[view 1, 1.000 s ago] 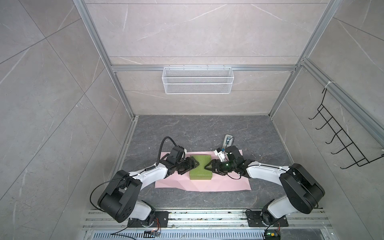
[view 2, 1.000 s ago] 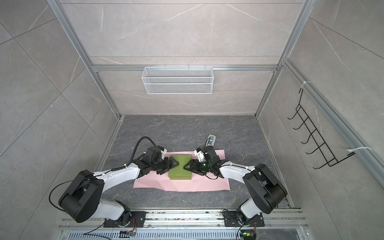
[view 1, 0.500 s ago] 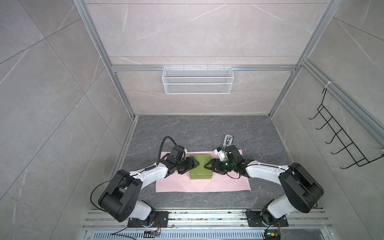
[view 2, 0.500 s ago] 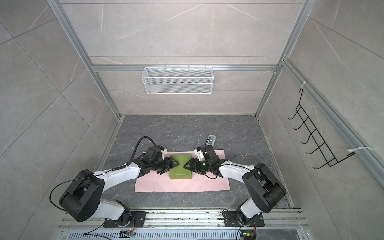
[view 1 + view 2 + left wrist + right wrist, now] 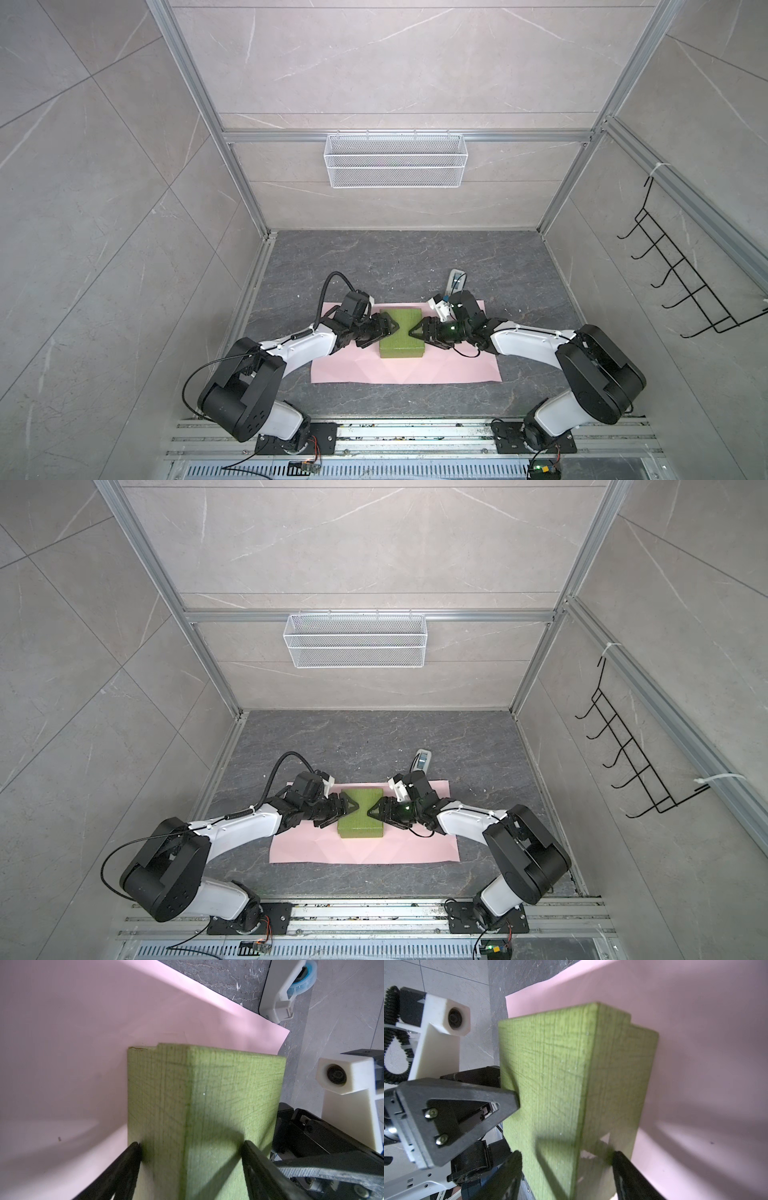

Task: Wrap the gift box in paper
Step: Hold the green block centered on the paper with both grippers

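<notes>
The olive-green gift box [image 5: 401,338] [image 5: 359,816] is over the middle of the pale pink paper [image 5: 457,365] [image 5: 415,845], which lies flat on the dark floor. My left gripper [image 5: 390,326] [image 5: 356,806] is open at the box's left end. My right gripper [image 5: 411,332] [image 5: 371,811] is mostly open at its right end. Each has one finger on the textured top and one at the side. In the left wrist view the box [image 5: 207,1095] fills my gripper [image 5: 191,1145]. The right wrist view shows the box [image 5: 560,1074] the same way in my right gripper [image 5: 565,1153], over the paper [image 5: 706,1064].
A grey-white tape dispenser [image 5: 456,280] [image 5: 291,991] stands just behind the paper's far right corner. A white wire basket [image 5: 395,162] hangs on the back wall and a black hook rack [image 5: 685,282] on the right wall. Walls close in on three sides.
</notes>
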`<state>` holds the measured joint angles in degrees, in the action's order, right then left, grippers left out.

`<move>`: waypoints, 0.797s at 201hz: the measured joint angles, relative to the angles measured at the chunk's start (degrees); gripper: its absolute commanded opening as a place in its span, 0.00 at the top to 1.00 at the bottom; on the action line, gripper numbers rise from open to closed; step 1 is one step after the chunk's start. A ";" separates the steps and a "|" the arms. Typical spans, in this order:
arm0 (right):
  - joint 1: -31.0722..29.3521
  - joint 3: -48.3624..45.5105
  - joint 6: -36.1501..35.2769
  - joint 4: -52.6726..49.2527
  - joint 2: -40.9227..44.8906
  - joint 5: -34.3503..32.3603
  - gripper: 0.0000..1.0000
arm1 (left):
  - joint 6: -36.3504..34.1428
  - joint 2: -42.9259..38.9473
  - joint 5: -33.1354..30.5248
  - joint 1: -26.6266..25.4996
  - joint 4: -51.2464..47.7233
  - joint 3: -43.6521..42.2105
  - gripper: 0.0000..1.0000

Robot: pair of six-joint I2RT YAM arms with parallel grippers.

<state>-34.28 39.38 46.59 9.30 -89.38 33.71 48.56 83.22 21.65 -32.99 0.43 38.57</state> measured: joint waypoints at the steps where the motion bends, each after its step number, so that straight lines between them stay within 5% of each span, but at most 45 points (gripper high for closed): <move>1: 0.00 0.00 0.00 0.00 0.00 0.00 0.30 | 0.00 0.00 0.00 0.00 0.00 0.00 0.23; 160: 0.00 0.00 -0.04 -1.70 1.46 -1.66 0.30 | -0.17 1.16 1.57 0.13 0.22 0.90 0.23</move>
<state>-34.28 39.38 46.54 7.60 -87.92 32.05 48.38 84.38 23.22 -32.86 0.64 39.46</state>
